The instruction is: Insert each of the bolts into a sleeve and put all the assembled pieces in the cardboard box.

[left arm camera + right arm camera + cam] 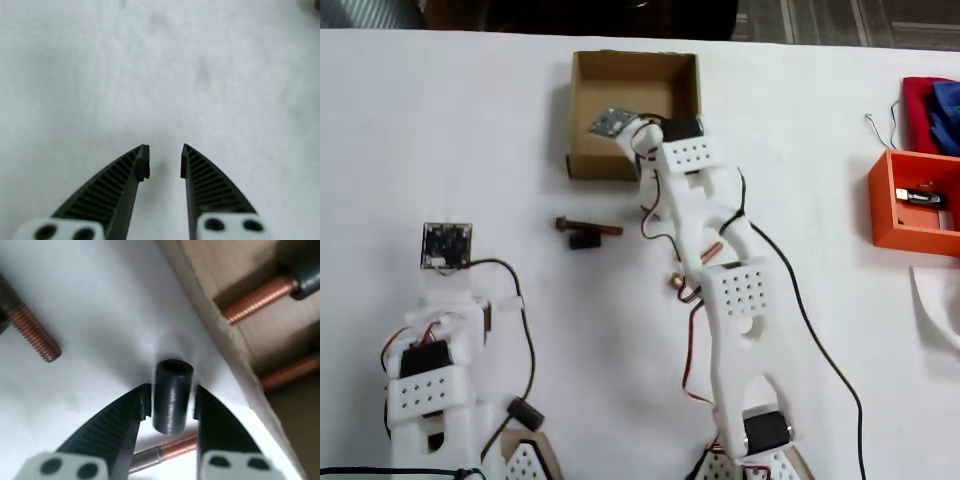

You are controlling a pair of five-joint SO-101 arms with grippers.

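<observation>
Pinching one short black cylindrical sleeve (173,385) at a narrow spread, the right end effector (172,402) sits just outside a wall of the open brown cardboard box (605,168), which lies at 12 o'clock on the white table (440,130). The right wrist view shows four copper-threaded bolts. Two lie inside the box: one boxed bolt (255,302) wears a second black sleeve (307,277), and the other boxed bolt (292,371) shows only its thread. Two lie on the table: one loose bolt (165,452) just by the held sleeve, and another loose bolt (35,337) well apart from it.

In the high view, one table bolt (590,227) lies at 7 o'clock from the box with one stray black sleeve (585,240) just beside it. One copper piece (682,285) peeks out beside the right arm (735,300). The left end effector (165,162), at 8 o'clock, hangs narrowly open over the table, holding nothing. One orange box (910,240) sits at 3 o'clock.
</observation>
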